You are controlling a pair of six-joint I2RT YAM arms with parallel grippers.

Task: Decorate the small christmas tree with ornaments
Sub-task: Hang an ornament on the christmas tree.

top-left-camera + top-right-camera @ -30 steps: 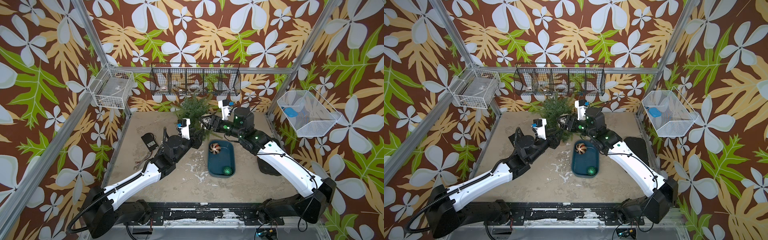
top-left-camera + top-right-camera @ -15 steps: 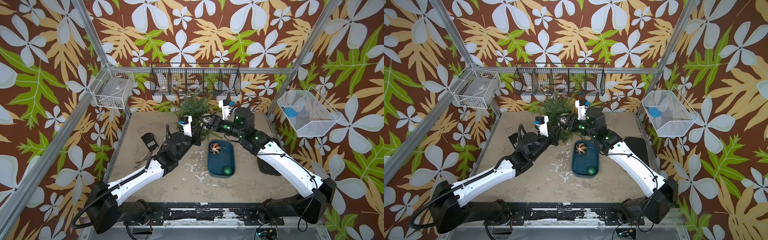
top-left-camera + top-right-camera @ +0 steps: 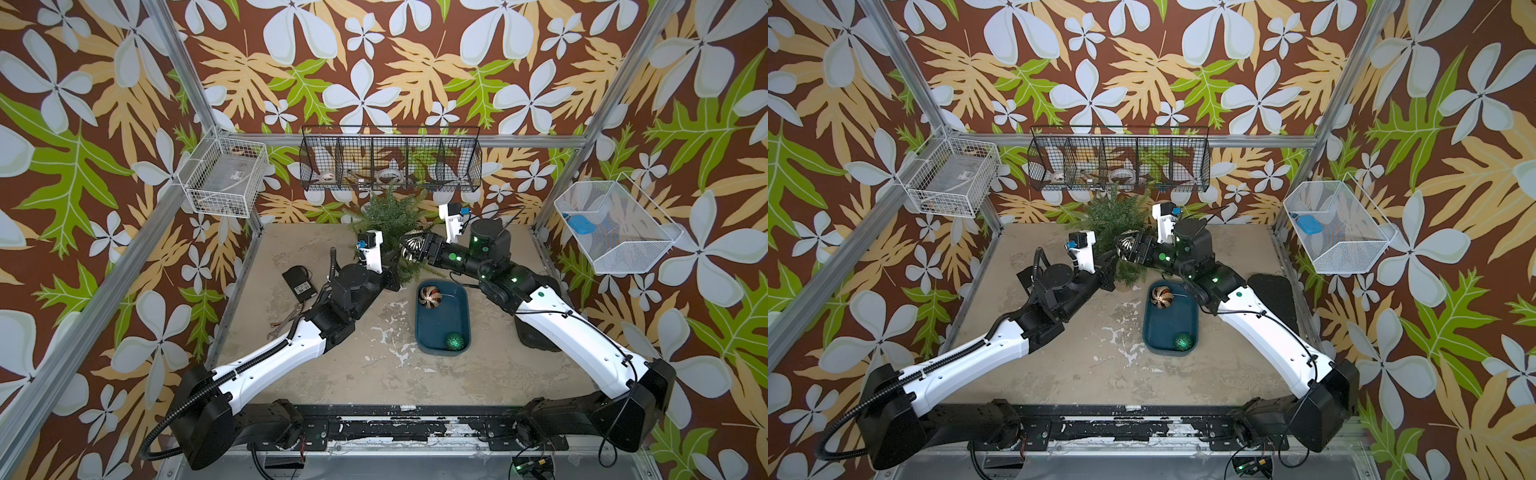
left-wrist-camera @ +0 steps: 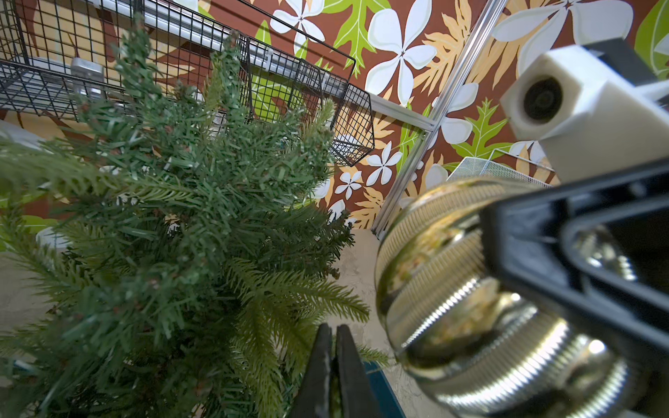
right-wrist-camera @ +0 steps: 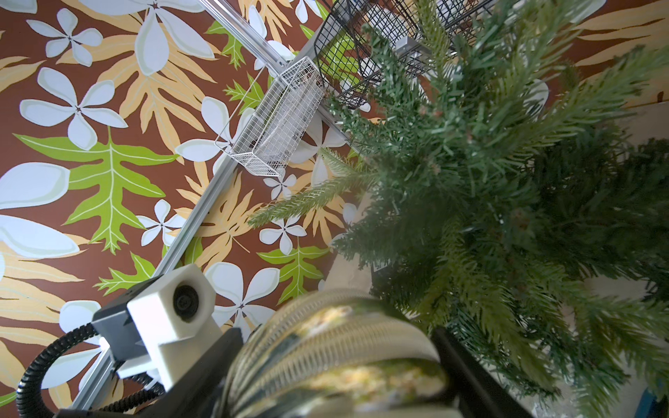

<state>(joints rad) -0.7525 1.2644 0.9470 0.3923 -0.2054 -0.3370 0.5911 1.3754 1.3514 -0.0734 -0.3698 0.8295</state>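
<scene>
The small christmas tree [image 3: 388, 212] [image 3: 1113, 216] stands at the back of the table, its dark needles filling both wrist views [image 4: 181, 217] [image 5: 506, 181]. My right gripper [image 3: 409, 245] [image 5: 336, 362] has its fingers wide around the gold-and-white striped ornament [image 3: 412, 248] [image 4: 452, 289], which it holds against the tree's right side. The left gripper [image 3: 392, 275] [image 4: 335, 331] is shut among the lowest branches; a thin strip of green shows between its fingers. A red-and-gold ornament [image 3: 430, 297] and a glittery green one [image 3: 455, 341] lie in the teal tray [image 3: 442, 324].
A black box [image 3: 299, 284] and pliers [image 3: 286, 322] lie left of the left arm. A black pad [image 3: 1273, 297] sits under the right arm. A black wire basket [image 3: 390, 164] hangs right behind the tree, and white wire baskets hang on the left wall [image 3: 226, 176] and the right wall [image 3: 615, 226].
The left gripper has stayed at the tree's low branches and closed. The right gripper has stayed beside the tree with the striped ornament in it.
</scene>
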